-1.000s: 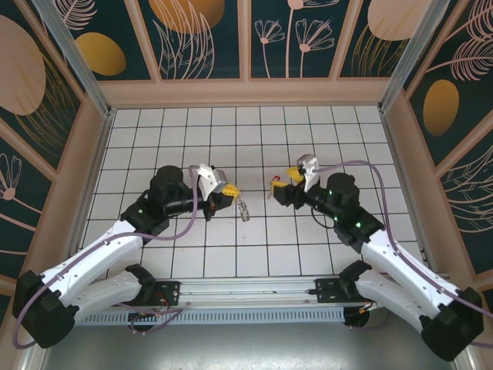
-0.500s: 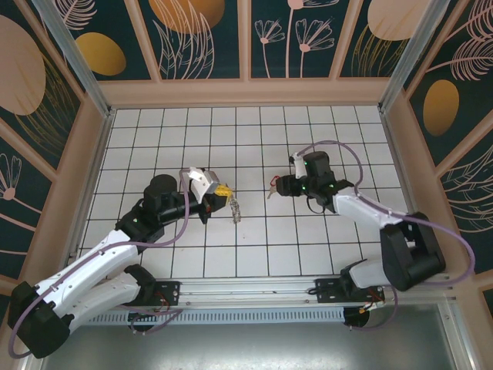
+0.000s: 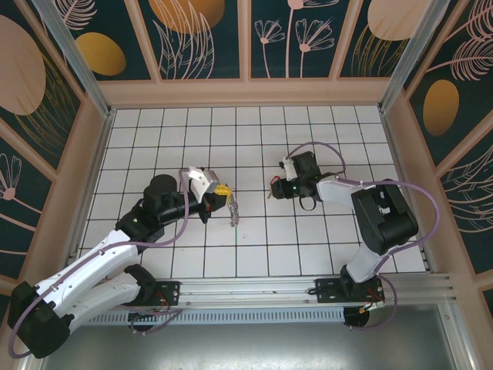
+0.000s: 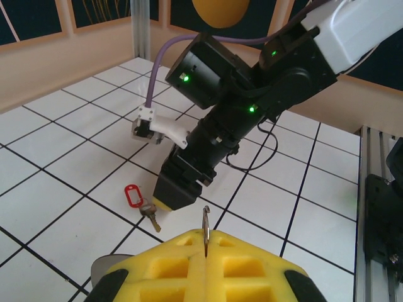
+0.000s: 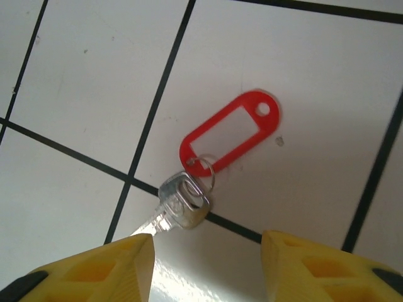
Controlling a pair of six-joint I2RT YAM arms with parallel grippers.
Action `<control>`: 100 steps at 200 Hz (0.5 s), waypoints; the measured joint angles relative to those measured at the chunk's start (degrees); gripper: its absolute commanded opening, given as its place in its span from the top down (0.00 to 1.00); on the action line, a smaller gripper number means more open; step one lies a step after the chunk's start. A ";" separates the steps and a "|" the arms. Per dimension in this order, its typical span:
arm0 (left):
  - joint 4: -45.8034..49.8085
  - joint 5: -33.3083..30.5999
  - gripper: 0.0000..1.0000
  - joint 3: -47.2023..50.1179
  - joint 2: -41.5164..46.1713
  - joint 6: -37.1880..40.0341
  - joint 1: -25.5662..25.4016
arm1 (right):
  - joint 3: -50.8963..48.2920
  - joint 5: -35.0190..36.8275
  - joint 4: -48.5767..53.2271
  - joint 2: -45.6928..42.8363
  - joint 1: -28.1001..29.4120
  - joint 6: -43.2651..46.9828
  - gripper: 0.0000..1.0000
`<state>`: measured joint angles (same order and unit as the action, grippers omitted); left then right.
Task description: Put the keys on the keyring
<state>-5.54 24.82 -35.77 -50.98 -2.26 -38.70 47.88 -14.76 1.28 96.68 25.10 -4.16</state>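
**A:** How will the key [image 5: 181, 204] handle?

**B:** I'd judge it light, stiff and thin. It lies flat on the tiled floor [image 5: 302, 75], so it is probably slippery and hard to get under. Its red tag [image 5: 230, 132] looks like thicker plastic, joined by a small split ring [image 5: 204, 168], and would likely swing. I'd pinch the key's head beside the tag, or else the tag itself.

**A:** The right arm?

**B:** It is folded in, with the wrist pitched steeply down. The right gripper [image 5: 206, 242] hangs right over the key with its jaws parted to a middling gap and nothing pinched. The blade runs toward one finger.

**A:** And the left?

**B:** The left arm is stretched forward and high, near the key but apart from it. The left gripper [image 4: 205, 242] is clamped on the keyring [image 3: 233, 208], and its strung keys dangle.
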 measured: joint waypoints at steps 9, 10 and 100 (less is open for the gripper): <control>-0.26 0.00 1.00 0.00 0.00 0.00 0.00 | 0.46 -0.61 -0.48 0.72 0.00 -0.02 0.56; -0.26 0.00 1.00 0.00 0.00 0.00 0.00 | 0.50 -0.70 -0.52 0.76 0.00 -0.07 0.56; -0.42 -0.28 1.00 0.00 0.00 0.00 0.00 | 2.58 -2.34 -2.80 4.79 0.11 -0.24 0.65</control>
<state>-5.96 24.53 -35.77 -50.98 -2.26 -38.70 50.46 -17.10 -1.52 101.47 25.21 -4.40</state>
